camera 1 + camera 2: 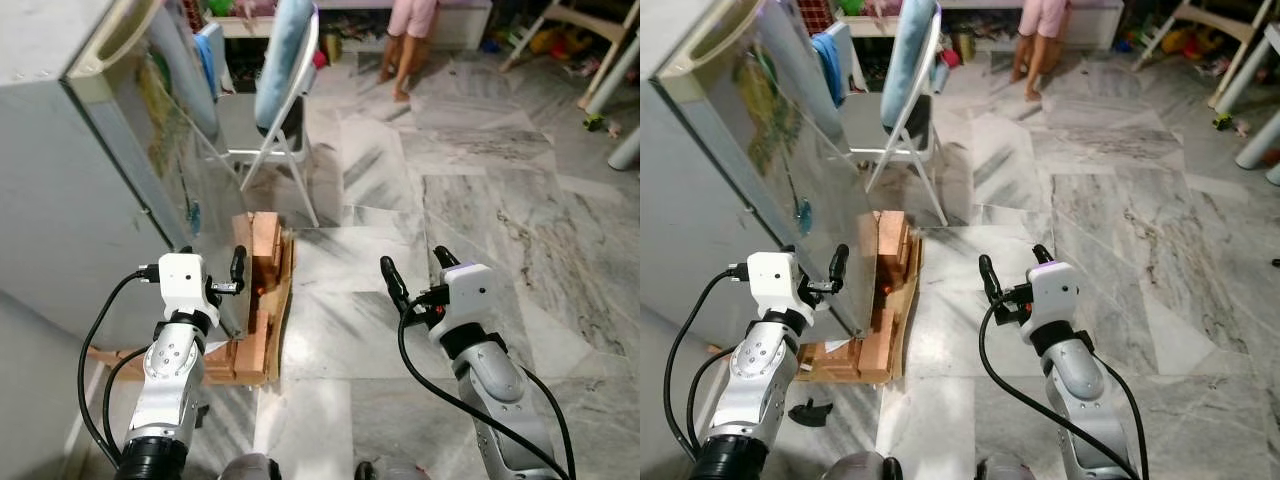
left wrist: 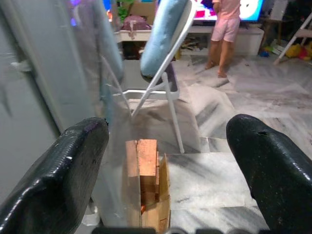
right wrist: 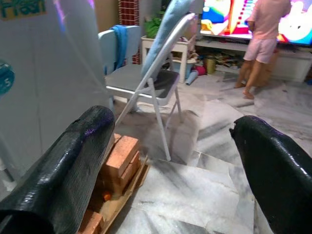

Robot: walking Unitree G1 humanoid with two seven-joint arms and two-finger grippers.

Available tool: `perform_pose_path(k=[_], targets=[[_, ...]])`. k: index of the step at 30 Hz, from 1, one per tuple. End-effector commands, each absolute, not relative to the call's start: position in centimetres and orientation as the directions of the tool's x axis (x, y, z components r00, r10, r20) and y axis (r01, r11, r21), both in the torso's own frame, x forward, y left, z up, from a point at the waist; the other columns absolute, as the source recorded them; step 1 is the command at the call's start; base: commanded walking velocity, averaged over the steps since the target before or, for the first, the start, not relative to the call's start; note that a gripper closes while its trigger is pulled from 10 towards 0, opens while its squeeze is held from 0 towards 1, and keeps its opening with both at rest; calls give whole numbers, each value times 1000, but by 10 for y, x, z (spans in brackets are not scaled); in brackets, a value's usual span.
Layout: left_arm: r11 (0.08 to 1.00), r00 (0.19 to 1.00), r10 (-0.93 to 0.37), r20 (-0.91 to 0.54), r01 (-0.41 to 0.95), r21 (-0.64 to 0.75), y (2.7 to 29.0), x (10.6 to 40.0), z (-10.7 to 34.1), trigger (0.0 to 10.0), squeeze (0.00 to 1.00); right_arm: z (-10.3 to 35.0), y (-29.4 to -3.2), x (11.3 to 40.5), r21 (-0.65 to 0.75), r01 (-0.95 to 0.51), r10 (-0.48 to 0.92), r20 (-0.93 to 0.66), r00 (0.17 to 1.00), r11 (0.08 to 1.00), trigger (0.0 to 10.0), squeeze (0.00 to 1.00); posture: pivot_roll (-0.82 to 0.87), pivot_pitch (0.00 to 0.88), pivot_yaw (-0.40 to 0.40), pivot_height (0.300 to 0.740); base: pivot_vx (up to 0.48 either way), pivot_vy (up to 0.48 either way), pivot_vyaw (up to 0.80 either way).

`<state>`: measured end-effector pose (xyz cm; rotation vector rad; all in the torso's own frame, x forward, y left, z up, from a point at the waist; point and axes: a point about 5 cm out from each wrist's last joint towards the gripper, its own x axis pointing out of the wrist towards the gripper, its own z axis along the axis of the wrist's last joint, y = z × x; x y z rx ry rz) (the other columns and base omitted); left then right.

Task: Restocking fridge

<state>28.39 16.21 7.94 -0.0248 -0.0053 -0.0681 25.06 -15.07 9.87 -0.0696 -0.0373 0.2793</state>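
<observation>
Fridge (image 1: 70, 190) stands at far left, door shut, glossy front with stickers, raised on a stack of bricks (image 1: 262, 300) and cardboard at its lower corner. Left gripper (image 1: 212, 268) hangs just beside the fridge door edge, its 2 fingers apart, holding nothing. Behind the bricks a white folding chair (image 1: 285, 110) with a blue cushion draped on its back. Right gripper (image 1: 418, 268) hovers over bare marble floor (image 1: 480, 180), well apart from the fridge, fingers spread, empty. A person's legs (image 1: 405, 50) at top, far back in the room
</observation>
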Motion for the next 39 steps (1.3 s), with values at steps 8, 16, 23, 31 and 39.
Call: perform_pose_path(k=[8,16,23,31,39], targets=[[999,999,-42,-12,42,-10,168,282,77,10000,0,104,-143,252,-65,-289,292,54,955,955,10000,0,6,115,30,740,212,0,300],[997,998,-67,-17,67,-28,163,281,77,10000,0,104,-144,254,-69,-280,284,52,957,958,10000,0,5,110,28,740,0,0,0],[984,982,-168,-84,162,-72,154,272,66,10000,0,95,-144,250,-54,-299,300,-2,954,953,10000,0,9,110,26,740,0,0,0],[977,976,-211,-58,208,-48,151,286,72,10000,0,86,-162,230,-81,-217,210,-81,974,973,10000,0,-7,112,16,740,0,0,0],[979,979,-201,-42,201,-18,150,312,78,10000,0,85,-166,219,-67,-202,195,-96,976,977,10000,0,-49,111,39,740,0,0,0]])
